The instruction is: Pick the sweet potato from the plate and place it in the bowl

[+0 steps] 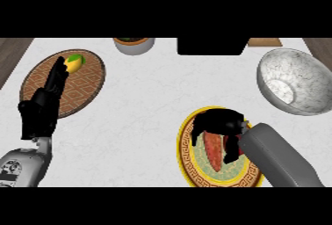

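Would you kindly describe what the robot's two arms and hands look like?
Both forearms are smooth, rounded grey shells; the left forearm bears small dark markings, the right forearm looks plain. The left hand and right hand are black with slender fingers. No cables show.

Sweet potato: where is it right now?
Head view, lower right: the sweet potato lies on the yellow-rimmed plate, with the right robot hand curled round its upper end. The marbled bowl sits apart, up and to the right.
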Motion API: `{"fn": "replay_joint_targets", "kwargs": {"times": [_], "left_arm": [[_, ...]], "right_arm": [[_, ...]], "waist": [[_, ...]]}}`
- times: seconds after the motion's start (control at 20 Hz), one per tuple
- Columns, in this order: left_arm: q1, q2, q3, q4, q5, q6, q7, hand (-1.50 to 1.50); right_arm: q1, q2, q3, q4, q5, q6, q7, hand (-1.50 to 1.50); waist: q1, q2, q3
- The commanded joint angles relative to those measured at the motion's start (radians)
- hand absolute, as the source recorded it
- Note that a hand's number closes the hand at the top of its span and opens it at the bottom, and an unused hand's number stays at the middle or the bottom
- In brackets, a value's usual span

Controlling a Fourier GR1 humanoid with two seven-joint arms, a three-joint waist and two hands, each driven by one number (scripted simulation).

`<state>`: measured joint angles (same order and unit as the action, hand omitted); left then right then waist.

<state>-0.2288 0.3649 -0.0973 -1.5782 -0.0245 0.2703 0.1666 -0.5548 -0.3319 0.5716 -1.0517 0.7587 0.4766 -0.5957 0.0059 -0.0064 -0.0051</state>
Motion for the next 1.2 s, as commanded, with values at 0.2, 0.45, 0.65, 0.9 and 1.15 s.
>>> {"fn": "replay_joint_targets", "kwargs": {"times": [0.2, 0.45, 0.65, 0.9, 1.15], "left_arm": [[0.02, -0.037, 0.045, 0.033, -0.028, -0.035, -0.035, 0.0], [-0.013, -0.014, 0.097, 0.05, -0.023, -0.077, -0.018, 0.0], [0.02, -0.018, 0.057, -0.014, -0.028, -0.061, 0.01, 0.0], [0.026, -0.058, 0.031, -0.007, -0.044, -0.036, 0.009, 0.0], [-0.004, -0.033, 0.05, 0.002, -0.026, -0.069, 0.003, 0.0]], "right_arm": [[0.03, 0.071, -0.028, 0.032, 0.077, -0.048, -0.077, 1.5], [0.021, 0.041, -0.086, 0.004, 0.048, -0.008, -0.144, 1.5], [0.074, 0.272, -0.2, 0.044, 0.053, -0.137, 0.452, 1.5], [0.06, 0.328, -0.215, -0.068, 0.028, -0.304, 0.825, 1.5], [0.102, 0.331, -0.101, -0.269, -0.106, -0.573, 1.054, 1.5]], "waist": [[-0.003, 0.008, 0.005], [-0.005, 0.007, 0.005], [-0.017, -0.006, 0.003], [-0.009, -0.011, 0.003], [0.007, -0.007, 0.006]]}}
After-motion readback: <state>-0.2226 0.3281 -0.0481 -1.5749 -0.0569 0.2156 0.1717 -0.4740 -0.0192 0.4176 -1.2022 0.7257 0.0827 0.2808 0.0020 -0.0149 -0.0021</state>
